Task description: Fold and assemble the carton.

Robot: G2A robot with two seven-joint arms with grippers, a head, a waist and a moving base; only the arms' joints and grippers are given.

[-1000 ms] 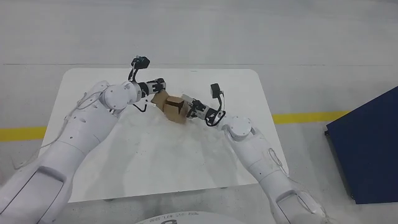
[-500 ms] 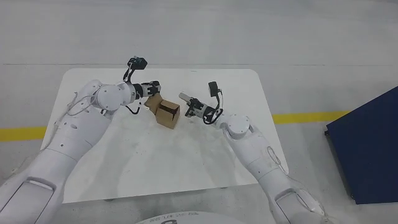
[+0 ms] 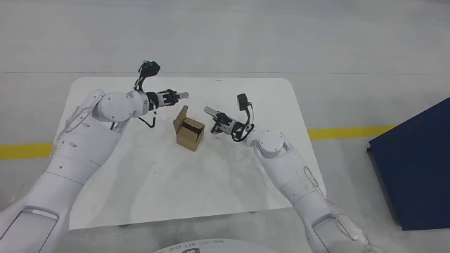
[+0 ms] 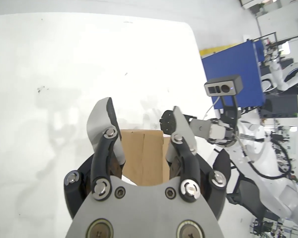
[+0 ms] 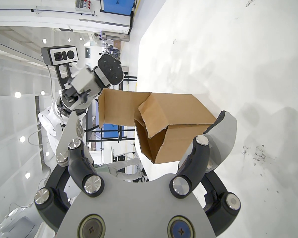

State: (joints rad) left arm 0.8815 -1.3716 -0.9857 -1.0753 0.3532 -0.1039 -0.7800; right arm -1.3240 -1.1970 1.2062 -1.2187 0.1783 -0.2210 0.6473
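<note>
Carton [image 3: 188,132] between left hand [image 3: 183,95] and right hand [image 3: 207,110], both released, seemingly not touching

A robot test hall: grey floor [image 3: 211,21] with yellow lines [image 3: 351,132], blue partition [image 3: 422,161] at the top view's right edge, another robot [image 4: 291,71] beyond it in the left wrist view.

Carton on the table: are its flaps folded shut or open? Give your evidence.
Open. On the carton, one flap stands straight out and another is only half folded, so the hollow inside shows.
</note>
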